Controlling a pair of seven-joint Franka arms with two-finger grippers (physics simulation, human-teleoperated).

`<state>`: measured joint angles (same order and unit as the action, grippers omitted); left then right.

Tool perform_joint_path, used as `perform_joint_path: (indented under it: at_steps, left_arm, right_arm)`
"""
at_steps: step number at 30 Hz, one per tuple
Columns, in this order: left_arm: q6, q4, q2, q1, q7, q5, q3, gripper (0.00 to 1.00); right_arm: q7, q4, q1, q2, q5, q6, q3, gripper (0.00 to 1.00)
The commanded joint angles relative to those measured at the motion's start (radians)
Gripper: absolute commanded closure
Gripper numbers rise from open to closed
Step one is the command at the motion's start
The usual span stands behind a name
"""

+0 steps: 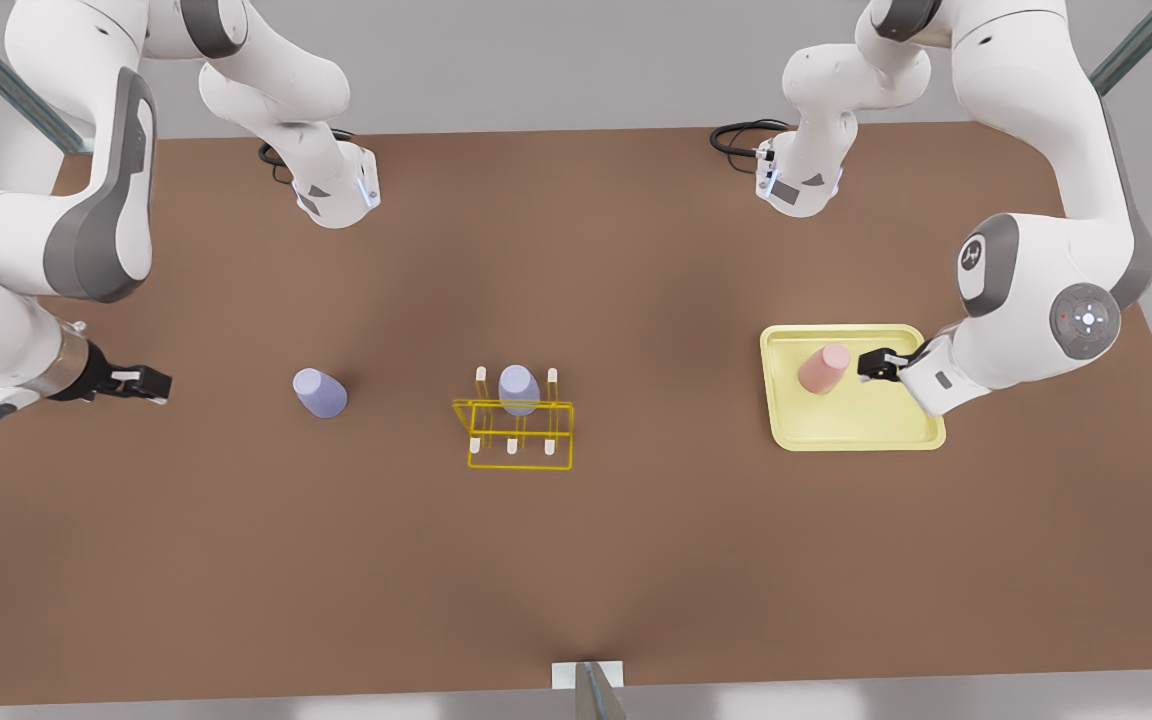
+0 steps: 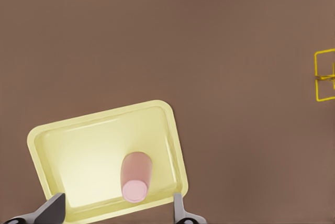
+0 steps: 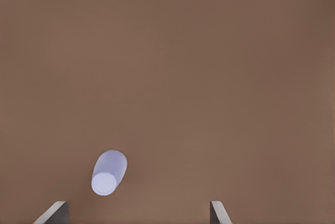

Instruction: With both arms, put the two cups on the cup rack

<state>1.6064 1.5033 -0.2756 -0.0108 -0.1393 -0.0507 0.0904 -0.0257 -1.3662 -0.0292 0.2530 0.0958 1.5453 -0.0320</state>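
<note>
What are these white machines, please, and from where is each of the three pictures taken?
They are two robot arms at a brown table, drawn by a computer simulation. The wide picture looks down on the whole scene. The other two come from cameras on the wrists.

The left gripper, at the front view's right, is open beside the pink cup on the pale yellow tray. The right gripper, at the front view's left, is open and apart from a lavender cup on the table. Neither holds anything. A second lavender cup already sits on the yellow wire rack in the middle.
</note>
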Motion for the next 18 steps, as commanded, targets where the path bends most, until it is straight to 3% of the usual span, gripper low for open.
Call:
perform_joint_path:
  at_steps: [1, 6, 11, 13, 16, 18]
  left_arm:
    - [-0.005, -0.002, -0.001, -0.005, -0.026, -0.003, 0.000, 0.00]
    - [0.009, -0.022, -0.007, 0.003, 0.124, -0.020, -0.001, 0.00]
    - [0.003, -0.015, -0.100, 0.083, 0.210, 0.097, -0.009, 0.00]
    - [0.509, 0.454, 0.067, 0.091, 0.221, 0.078, -0.008, 0.00]
    - [0.566, 0.485, 0.059, 0.066, 0.231, 0.069, 0.014, 0.00]
    - [0.669, 0.594, 0.099, 0.049, 0.231, 0.071, 0.014, 0.00]
  right_arm:
    - [-0.017, -0.001, 0.003, -0.001, 0.001, 0.016, 0.000, 0.00]
    - [0.087, -0.063, 0.110, 0.061, -0.014, 0.024, 0.003, 0.00]
    - [0.089, -0.347, 0.120, 0.002, -0.042, 0.401, 0.003, 0.00]
    - [0.087, -0.488, 0.115, -0.041, -0.045, 0.558, 0.003, 0.00]
    - [0.084, -0.674, 0.109, -0.095, -0.054, 0.757, 0.003, 0.00]
    - [0.084, -0.760, 0.107, -0.109, -0.062, 0.842, 0.003, 0.00]
